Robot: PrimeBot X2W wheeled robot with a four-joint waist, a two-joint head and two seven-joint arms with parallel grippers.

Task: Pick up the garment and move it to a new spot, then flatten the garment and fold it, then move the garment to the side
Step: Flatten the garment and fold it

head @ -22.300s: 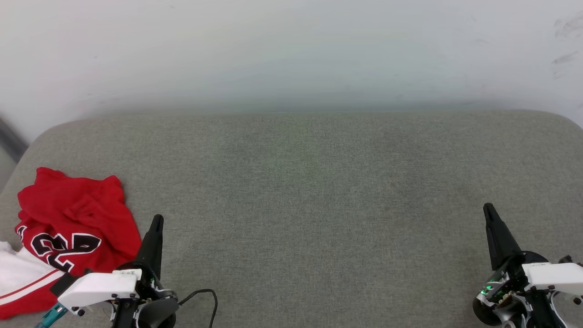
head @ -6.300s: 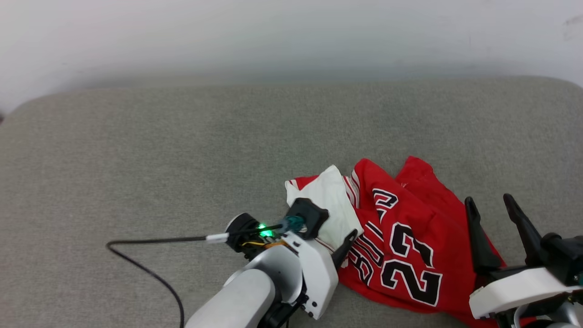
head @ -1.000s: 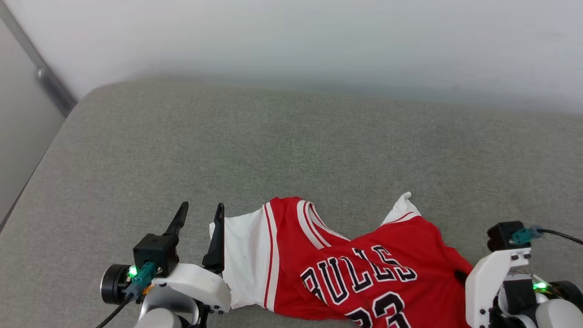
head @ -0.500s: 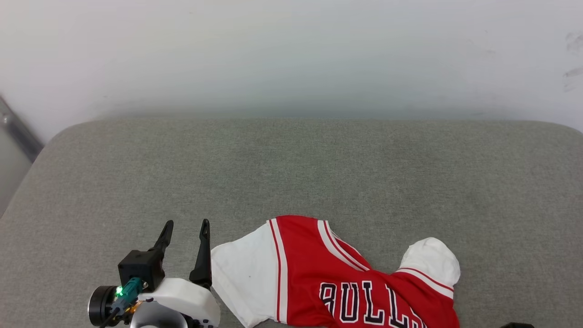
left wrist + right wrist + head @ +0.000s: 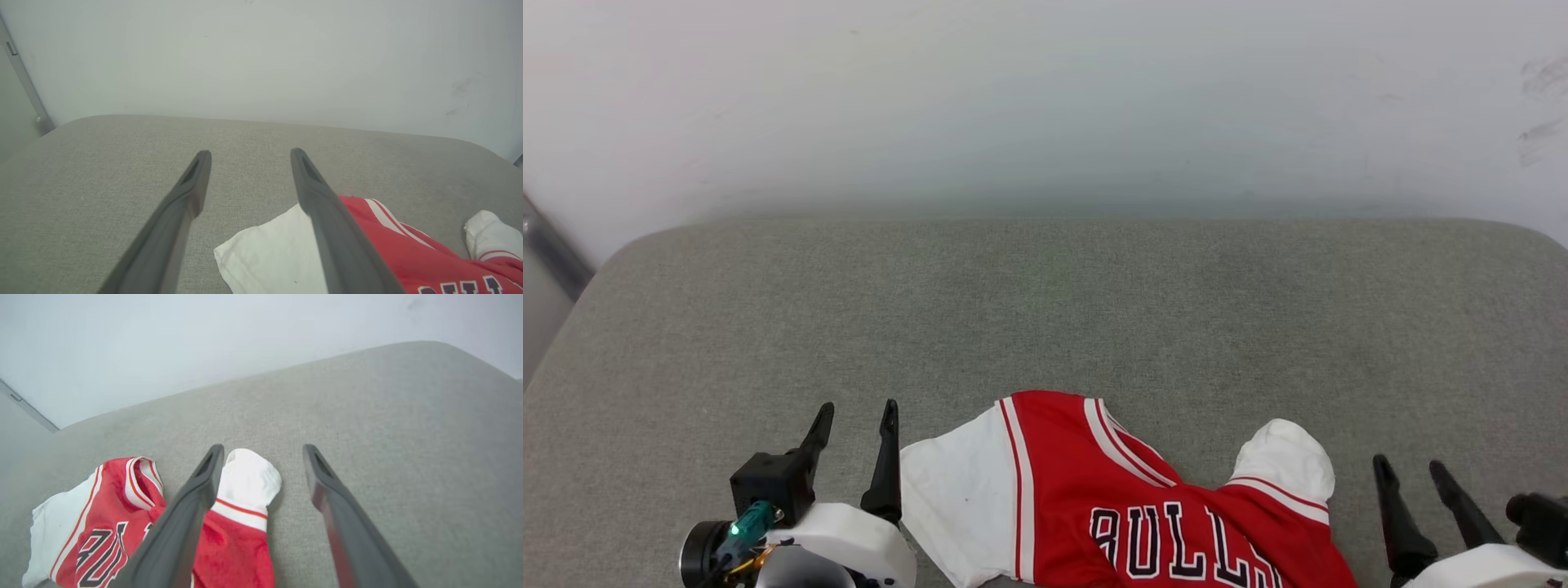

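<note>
The garment (image 5: 1127,506), a red jersey with white sleeves and black white-outlined letters, lies face up at the near edge of the grey padded surface (image 5: 1045,310); its lower part runs off the head view. Its left sleeve (image 5: 956,498) lies flat. The right sleeve (image 5: 1290,465) is bunched into a rounded lump. My left gripper (image 5: 858,406) stands open just left of the flat sleeve, holding nothing. In the left wrist view, the left gripper (image 5: 250,153) has its right finger over the sleeve (image 5: 278,253). My right gripper (image 5: 1406,463) is open to the garment's right, and in the right wrist view this gripper (image 5: 263,448) has the bunched sleeve (image 5: 249,477) by its left finger.
A white wall (image 5: 1045,98) backs the padded surface. The surface has rounded far corners, and its left edge (image 5: 556,343) drops off beside a dark strip along the wall. Bare grey padding stretches beyond the garment and to both sides.
My right gripper has opened and come off the garment's right side; it now stands beside it. The right sleeve has settled into a rounded lump. The head camera has shifted. The left gripper stays open.
</note>
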